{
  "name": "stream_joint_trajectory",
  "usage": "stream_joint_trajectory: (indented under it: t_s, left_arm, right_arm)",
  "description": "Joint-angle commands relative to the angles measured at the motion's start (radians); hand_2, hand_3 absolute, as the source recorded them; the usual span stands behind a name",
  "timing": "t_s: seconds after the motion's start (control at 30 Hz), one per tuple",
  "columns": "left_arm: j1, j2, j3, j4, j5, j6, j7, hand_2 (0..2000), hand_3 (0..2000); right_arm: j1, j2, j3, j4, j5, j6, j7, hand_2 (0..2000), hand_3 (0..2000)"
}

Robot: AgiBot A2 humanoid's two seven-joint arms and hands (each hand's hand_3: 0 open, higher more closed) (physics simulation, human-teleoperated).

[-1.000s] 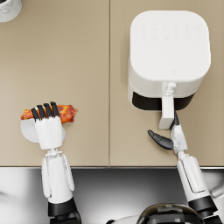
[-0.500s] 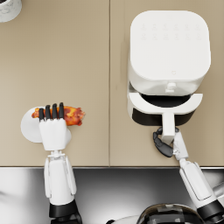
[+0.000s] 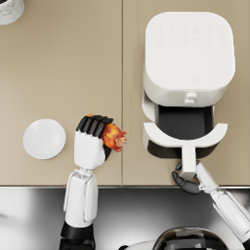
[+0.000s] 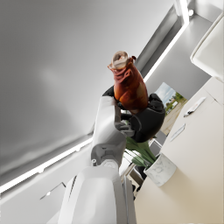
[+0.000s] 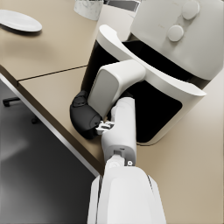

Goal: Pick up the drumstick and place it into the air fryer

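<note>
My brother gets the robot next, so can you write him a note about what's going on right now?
Left hand: holds the drumstick, lifted off the white plate.
Right hand: grips the drawer handle of the air fryer.
Done: drumstick picked up, drawer pulled out.
Left: carry the drumstick over to the drawer and drop it in.

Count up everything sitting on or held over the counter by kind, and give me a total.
Drumstick: 1, held by the left robot hand
Plate: 1, white, nothing on it
Air fryer: 1, its drawer pulled out, the right robot hand at the handle
Pot: 1, pale, at the far left corner
Total: 4
</note>
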Motion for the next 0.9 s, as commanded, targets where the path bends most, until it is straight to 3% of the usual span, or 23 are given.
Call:
stream_joint_trajectory:
  t_s: [0.03, 0.07, 0.1, 0.13, 0.17, 0.2, 0.47, 0.5, 0.63, 0.73, 0.9]
  left_arm:
    - [0.069, 0.030, 0.080, -0.029, -0.008, 0.000, 0.000, 2000, 2000]
    - [0.082, 0.039, 0.095, -0.026, -0.014, 0.000, 0.000, 2000, 2000]
    - [0.093, 0.049, 0.114, -0.027, -0.018, 0.001, 0.000, 2000, 2000]
    - [0.102, 0.058, 0.133, -0.028, -0.021, 0.001, 0.000, 2000, 2000]
    - [0.108, 0.064, 0.145, -0.028, -0.024, 0.001, 0.000, 2000, 2000]
    - [0.117, 0.073, 0.157, -0.023, -0.025, 0.001, 0.000, 2000, 2000]
    - [0.192, 0.148, 0.243, 0.018, -0.029, 0.001, 0.000, 2000, 2000]
    - [0.203, 0.159, 0.256, 0.021, -0.029, 0.001, 0.000, 2000, 2000]
    - [0.244, 0.202, 0.317, 0.070, -0.029, 0.001, 0.000, 2000, 2000]
    - [0.266, 0.235, 0.409, 0.107, -0.029, 0.002, 0.000, 2000, 2000]
    - [0.291, 0.278, 0.491, 0.177, -0.029, 0.000, 0.000, 2000, 2000]
  right_arm:
    - [0.044, -0.058, 0.161, 0.104, 0.000, 0.004, 0.001, 2000, 2000]
    - [0.053, -0.045, 0.183, 0.117, 0.000, 0.014, 0.003, 2000, 2000]
    - [-0.035, -0.109, 0.079, 0.127, -0.001, 0.024, 0.005, 2000, 2000]
    - [-0.040, -0.098, 0.086, 0.148, -0.001, 0.035, 0.006, 2000, 2000]
    - [0.024, -0.040, 0.184, 0.155, -0.001, 0.041, 0.005, 2000, 2000]
    - [-0.043, -0.086, 0.113, 0.170, -0.001, 0.039, 0.008, 2000, 2000]
    - [-0.067, -0.013, 0.181, 0.274, -0.003, 0.065, 0.013, 2000, 2000]
    - [-0.056, 0.217, 0.110, 0.188, -0.003, 0.065, 0.012, 2000, 2000]
    - [-0.062, 0.245, 0.125, 0.214, -0.003, 0.095, 0.014, 2000, 2000]
    - [-0.061, 0.246, 0.128, 0.222, -0.004, 0.175, 0.017, 2000, 2000]
    - [-0.064, 0.250, 0.130, 0.225, -0.007, 0.178, 0.021, 2000, 2000]
